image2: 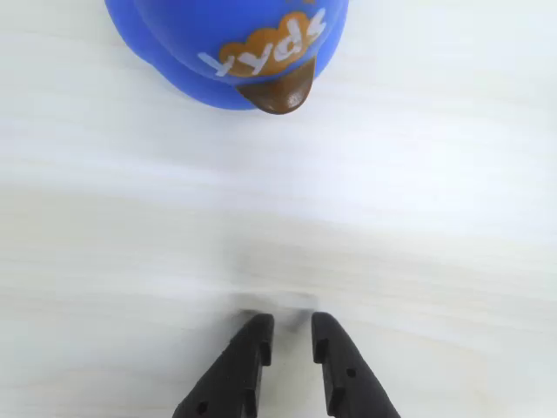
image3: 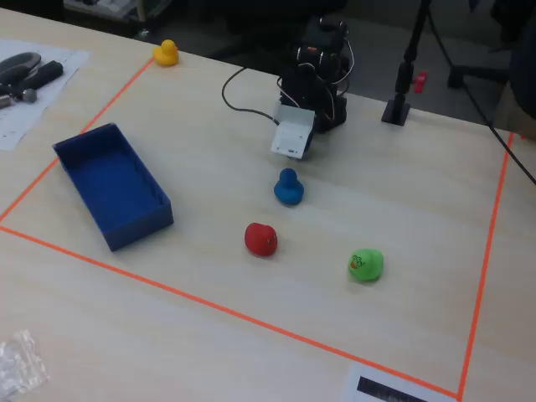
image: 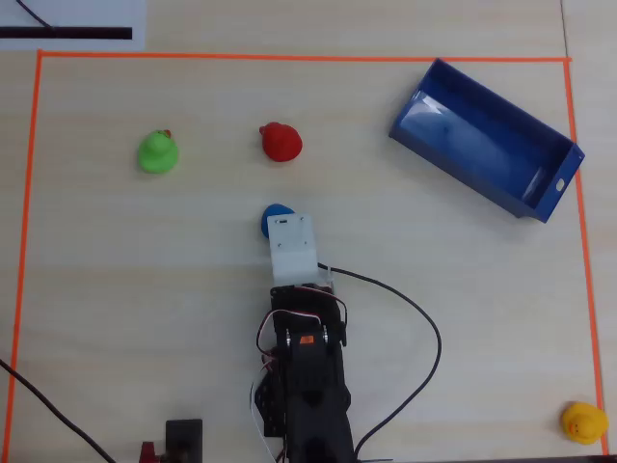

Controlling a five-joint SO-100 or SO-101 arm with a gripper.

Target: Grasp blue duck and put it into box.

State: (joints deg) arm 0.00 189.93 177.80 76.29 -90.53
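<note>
The blue duck stands near the middle of the table, partly covered in the overhead view by the white camera mount on my wrist. In the wrist view the blue duck fills the top edge, its brown-orange beak pointing down toward my gripper. The black fingers sit nearly together with only a narrow slit and nothing between them, well short of the duck. In the fixed view the blue duck is just in front of my arm. The box, a blue bin, lies tilted at the overhead view's upper right and at the fixed view's left.
A red duck and a green duck stand beyond the blue one. A yellow duck sits in the lower right corner. Orange tape frames the work area. A black cable loops beside the arm.
</note>
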